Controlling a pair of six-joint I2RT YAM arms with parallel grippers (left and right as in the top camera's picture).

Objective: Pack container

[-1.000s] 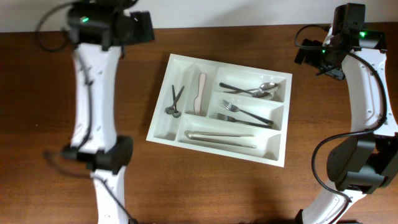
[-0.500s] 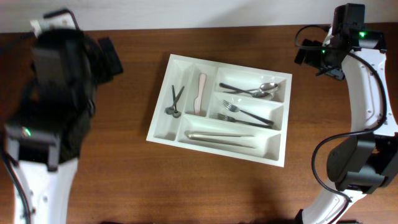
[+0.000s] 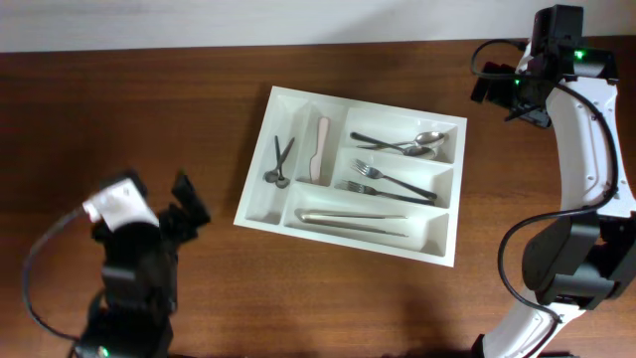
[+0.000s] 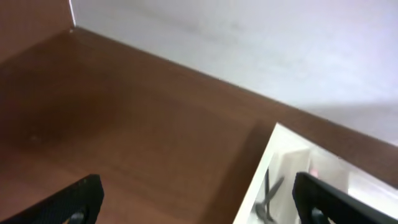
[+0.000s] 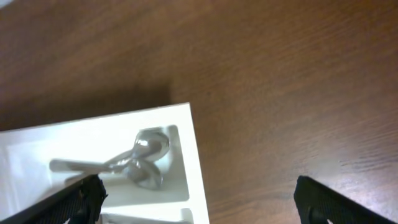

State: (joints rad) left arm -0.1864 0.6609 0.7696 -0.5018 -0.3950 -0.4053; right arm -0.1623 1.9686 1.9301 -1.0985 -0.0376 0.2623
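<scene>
Left gripper [image 4: 200, 202], blurred overhead, and right gripper [image 5: 202, 200] gaped empty; wrist views cropped the white rectangular plastic cutlery tray [image 5: 198, 168].

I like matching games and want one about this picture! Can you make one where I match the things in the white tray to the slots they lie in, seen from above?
All slots are in the tray, as the overhead view shows it.

Things:
1. spoons
2. forks
3. pale knife
4. two small dark utensils

Places:
A. leftmost narrow slot
B. middle long slot
C. second narrow slot from the left
D. top long slot

Pairs: 1-D, 2-B, 3-C, 4-A
</scene>
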